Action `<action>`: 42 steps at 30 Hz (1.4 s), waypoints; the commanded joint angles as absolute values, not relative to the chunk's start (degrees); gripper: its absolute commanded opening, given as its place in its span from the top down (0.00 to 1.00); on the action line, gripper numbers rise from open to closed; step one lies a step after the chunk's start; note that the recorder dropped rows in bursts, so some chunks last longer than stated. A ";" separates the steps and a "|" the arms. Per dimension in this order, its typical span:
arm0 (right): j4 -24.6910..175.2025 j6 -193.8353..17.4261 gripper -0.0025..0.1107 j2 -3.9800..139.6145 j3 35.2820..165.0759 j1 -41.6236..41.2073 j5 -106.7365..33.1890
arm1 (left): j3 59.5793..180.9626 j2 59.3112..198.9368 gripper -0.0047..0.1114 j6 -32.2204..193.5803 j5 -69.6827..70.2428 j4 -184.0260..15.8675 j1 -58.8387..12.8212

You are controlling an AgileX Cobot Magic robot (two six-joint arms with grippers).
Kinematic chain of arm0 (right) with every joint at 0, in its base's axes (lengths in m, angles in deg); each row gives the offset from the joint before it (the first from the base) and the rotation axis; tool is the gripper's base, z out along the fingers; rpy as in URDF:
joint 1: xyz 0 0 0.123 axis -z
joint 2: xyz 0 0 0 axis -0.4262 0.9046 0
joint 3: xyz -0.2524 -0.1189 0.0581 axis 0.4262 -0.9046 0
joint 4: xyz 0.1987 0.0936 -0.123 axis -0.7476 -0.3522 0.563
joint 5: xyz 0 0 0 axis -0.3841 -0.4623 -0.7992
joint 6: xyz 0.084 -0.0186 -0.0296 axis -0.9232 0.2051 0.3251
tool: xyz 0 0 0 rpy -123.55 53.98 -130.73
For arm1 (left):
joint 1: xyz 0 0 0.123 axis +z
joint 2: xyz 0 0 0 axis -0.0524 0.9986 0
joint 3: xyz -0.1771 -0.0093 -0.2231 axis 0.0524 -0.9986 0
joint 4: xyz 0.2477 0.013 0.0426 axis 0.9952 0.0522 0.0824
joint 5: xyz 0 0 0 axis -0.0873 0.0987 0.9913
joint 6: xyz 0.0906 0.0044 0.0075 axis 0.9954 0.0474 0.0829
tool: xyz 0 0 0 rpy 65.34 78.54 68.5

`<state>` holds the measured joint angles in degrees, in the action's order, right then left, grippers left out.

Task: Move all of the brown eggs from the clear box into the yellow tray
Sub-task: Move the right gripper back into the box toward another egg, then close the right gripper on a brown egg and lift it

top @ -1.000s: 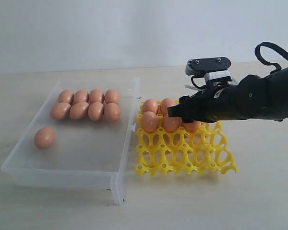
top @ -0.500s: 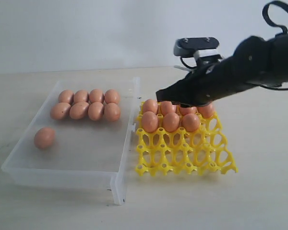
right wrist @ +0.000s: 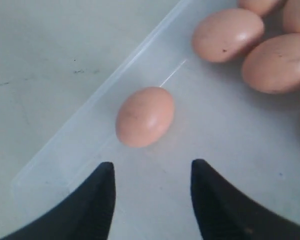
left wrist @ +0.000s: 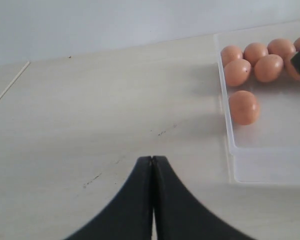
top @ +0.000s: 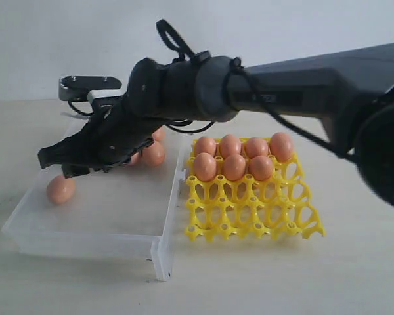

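Note:
The clear box lies on the left and the yellow tray on the right. Several brown eggs nearly fill the tray's two back rows. My right arm reaches across the middle, and my right gripper hangs open over the box. In the right wrist view my right gripper is empty, and a lone egg lies just ahead of its tips by the box wall. That lone egg sits apart from a cluster of eggs that the arm mostly hides. My left gripper is shut over bare table beside the box.
The box's clasp tab sticks out toward the tray. The tray's two front rows hold no eggs. More eggs lie close together at the edge of the right wrist view. Bare table spreads beyond the box's outer side.
My right arm has lifted off the yellow tray and swung left across to the clear box. Its jaws now stand open near the lone egg.

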<state>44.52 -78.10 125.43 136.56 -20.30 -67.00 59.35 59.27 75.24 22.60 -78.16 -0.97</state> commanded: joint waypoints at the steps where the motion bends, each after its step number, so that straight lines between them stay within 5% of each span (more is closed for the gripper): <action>1: 41.12 -86.01 0.47 131.38 143.64 -21.41 -67.01 | 59.58 59.31 0.96 74.96 22.07 -78.30 -1.31; 30: 30.09 -93.50 0.48 144.27 154.08 -20.15 -65.40 | 59.58 59.31 0.96 74.96 22.07 -78.30 -1.31; 32: 29.95 -93.40 0.55 144.61 154.08 -20.06 -65.34 | 59.58 59.31 0.96 74.96 22.07 -78.30 -1.31; 36: 30.05 -90.92 0.98 144.75 154.08 -19.94 -65.34 | 59.58 59.31 0.96 74.96 22.07 -78.30 -1.31; 42: 31.98 -89.54 0.98 143.35 154.08 -19.94 -65.83 | 59.58 59.31 0.96 74.96 22.07 -78.30 -1.31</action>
